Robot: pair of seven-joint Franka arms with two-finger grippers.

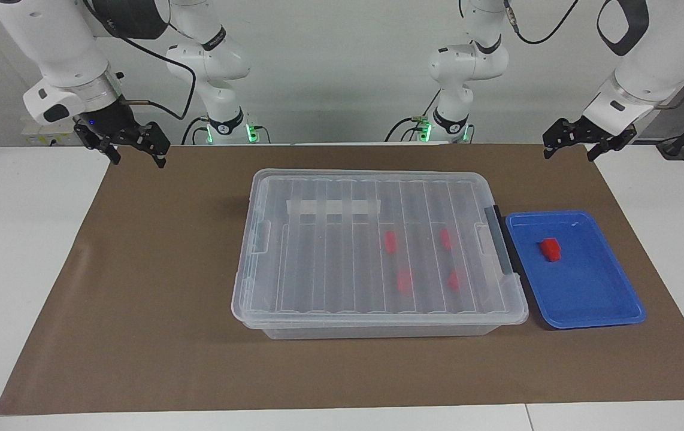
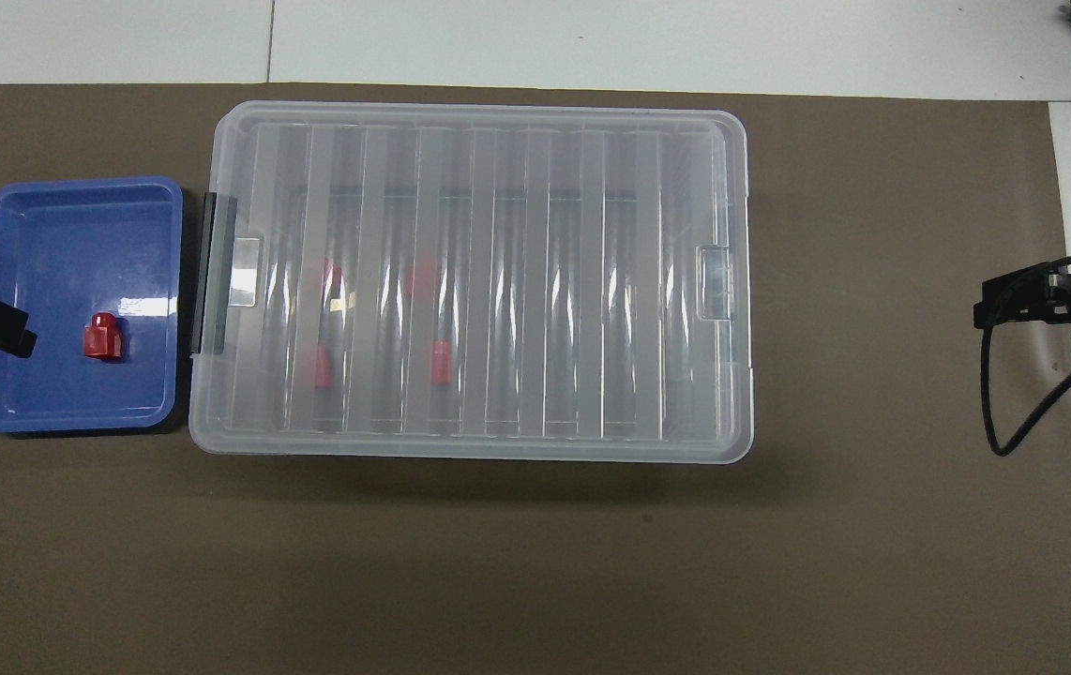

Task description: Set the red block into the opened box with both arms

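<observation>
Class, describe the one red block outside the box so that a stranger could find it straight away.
Start at the large clear plastic box with the ribbed lid in the middle of the brown mat. Beside its dark-latched end, toward the left arm's end of the table, sits a shallow blue plastic tray. The small red plastic block lies alone in it, uncovered; the other four show blurred under the lid.

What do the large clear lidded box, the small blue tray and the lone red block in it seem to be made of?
Large clear lidded box: probably plastic, see-through and glossy; red blocks show through its ribbed lid.
Small blue tray: likely moulded plastic, shiny; light glints on its floor.
Lone red block: seemingly hard plastic, of even bright colour with crisp edges.
</observation>
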